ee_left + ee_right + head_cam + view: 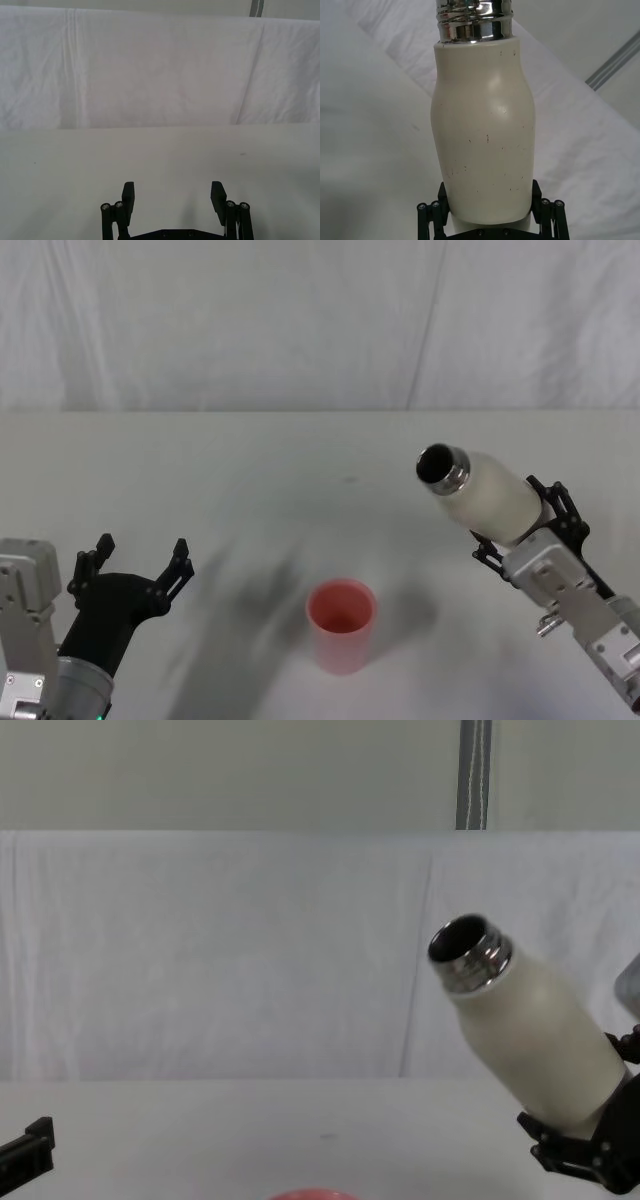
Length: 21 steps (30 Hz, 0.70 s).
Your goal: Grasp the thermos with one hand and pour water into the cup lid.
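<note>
My right gripper (520, 525) is shut on the lower body of the cream-white thermos (488, 498), held in the air at the right and tilted with its open steel neck pointing left and up. The thermos (485, 145) fills the right wrist view between the fingers, and in the chest view the thermos (535, 1030) leans left above my right gripper (575, 1145). The pink cup lid (341, 625) stands upright on the table, left of and below the thermos mouth; its rim (312, 1195) peeks in low in the chest view. My left gripper (140, 562) rests open at the near left, empty.
The white table (250, 480) is backed by a white cloth wall (320, 320). In the left wrist view my left gripper (174, 197) looks out over bare table (160, 155) toward the cloth.
</note>
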{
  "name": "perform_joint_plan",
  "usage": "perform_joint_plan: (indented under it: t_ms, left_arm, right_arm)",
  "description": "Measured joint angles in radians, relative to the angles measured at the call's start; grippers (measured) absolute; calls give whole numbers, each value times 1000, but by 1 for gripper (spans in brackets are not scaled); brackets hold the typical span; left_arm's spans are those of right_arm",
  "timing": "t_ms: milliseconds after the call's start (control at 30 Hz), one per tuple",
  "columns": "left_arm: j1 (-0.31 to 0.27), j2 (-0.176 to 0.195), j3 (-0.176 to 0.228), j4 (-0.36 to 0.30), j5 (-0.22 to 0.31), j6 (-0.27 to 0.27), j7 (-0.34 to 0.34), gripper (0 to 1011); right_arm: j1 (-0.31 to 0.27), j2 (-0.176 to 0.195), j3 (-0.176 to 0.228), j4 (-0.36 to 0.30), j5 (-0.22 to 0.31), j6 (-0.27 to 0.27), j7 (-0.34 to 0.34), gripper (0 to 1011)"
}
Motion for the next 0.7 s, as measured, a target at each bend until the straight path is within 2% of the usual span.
perform_joint_plan:
  t_ms: [133, 333, 700]
  left_arm:
    - [0, 0, 0, 0, 0, 0, 0, 1001]
    - [0, 0, 0, 0, 0, 0, 0, 1001]
    - [0, 0, 0, 0, 0, 0, 0, 1001]
  right_arm:
    - [7, 9, -19, 9, -59, -6, -18, 953]
    - [10, 16, -34, 17, -116, -11, -40, 953]
    - [10, 25, -47, 26, -177, -24, -77, 953]
